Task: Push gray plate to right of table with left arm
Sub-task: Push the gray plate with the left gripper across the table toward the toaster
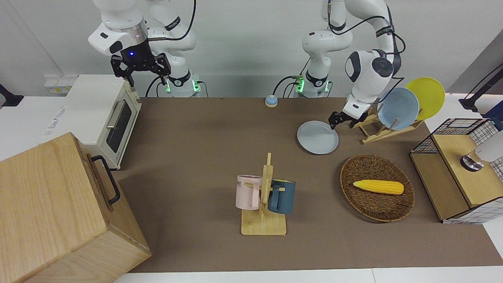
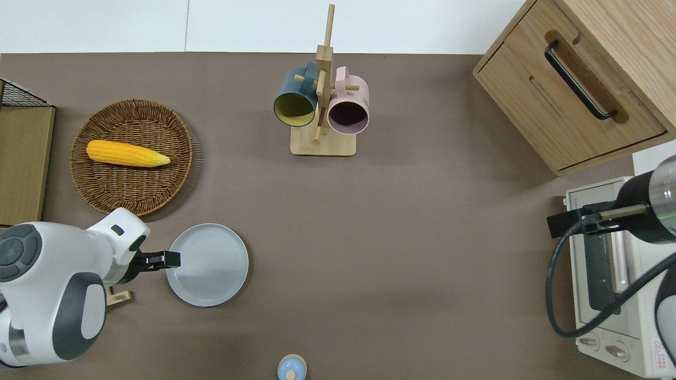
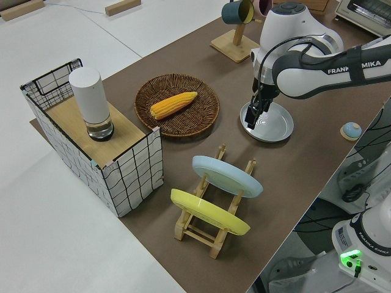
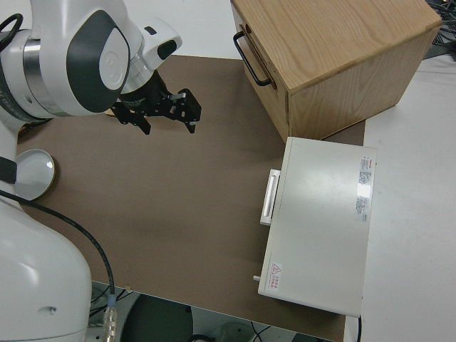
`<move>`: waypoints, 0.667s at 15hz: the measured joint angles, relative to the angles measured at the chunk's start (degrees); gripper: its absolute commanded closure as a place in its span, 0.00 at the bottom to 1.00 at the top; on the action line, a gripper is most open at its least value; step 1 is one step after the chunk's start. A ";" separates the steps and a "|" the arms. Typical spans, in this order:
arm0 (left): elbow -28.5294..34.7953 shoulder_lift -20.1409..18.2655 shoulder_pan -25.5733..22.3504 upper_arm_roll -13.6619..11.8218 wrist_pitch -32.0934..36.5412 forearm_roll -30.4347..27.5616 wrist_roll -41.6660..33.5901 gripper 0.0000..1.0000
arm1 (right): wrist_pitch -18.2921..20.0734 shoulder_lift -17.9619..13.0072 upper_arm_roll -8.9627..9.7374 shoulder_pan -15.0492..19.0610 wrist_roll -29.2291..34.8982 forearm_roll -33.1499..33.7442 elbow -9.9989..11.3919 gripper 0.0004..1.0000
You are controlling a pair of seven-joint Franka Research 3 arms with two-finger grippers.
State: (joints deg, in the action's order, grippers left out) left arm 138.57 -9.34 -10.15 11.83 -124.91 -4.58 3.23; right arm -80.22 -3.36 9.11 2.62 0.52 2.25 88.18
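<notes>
We have our left gripper (image 2: 168, 259) low at the gray plate's (image 2: 211, 266) rim on the left arm's end of the counter (image 2: 401, 237), jaws' state unclear, so the whole push toward the right arm's end is left, right arm parked.

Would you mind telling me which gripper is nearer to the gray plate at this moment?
Left. The left gripper is at the gray plate's rim, on the side toward the left arm's end of the table. The right arm is parked.
</notes>
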 measured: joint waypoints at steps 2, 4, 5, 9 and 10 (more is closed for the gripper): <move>4.07 1.48 0.00 0.00 -5.39 -0.16 -0.01 0.25 | 0.00 0.00 0.00 0.00 0.00 0.00 0.00 0.00; 5.56 3.43 0.00 0.00 -7.60 -1.25 -0.05 0.34 | 0.00 0.00 0.00 0.00 0.00 0.00 0.00 0.00; 5.62 4.01 0.00 0.00 -8.11 -1.82 -0.06 0.45 | 0.00 0.00 0.00 0.00 0.00 0.00 0.00 0.00; 5.66 5.75 -0.03 -0.17 -9.53 -2.56 -0.18 1.00 | 0.00 0.00 0.00 0.00 0.00 0.00 0.00 0.00; 5.63 5.69 -0.03 -0.23 -9.55 -2.92 -0.20 1.00 | 0.00 0.00 0.00 0.00 0.00 0.00 0.00 0.00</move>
State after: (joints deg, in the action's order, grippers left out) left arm 144.20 -3.65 -10.18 11.61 -134.46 -7.50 3.03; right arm -80.22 -3.36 9.11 2.62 0.52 2.25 88.18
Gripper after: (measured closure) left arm 0.533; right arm 0.004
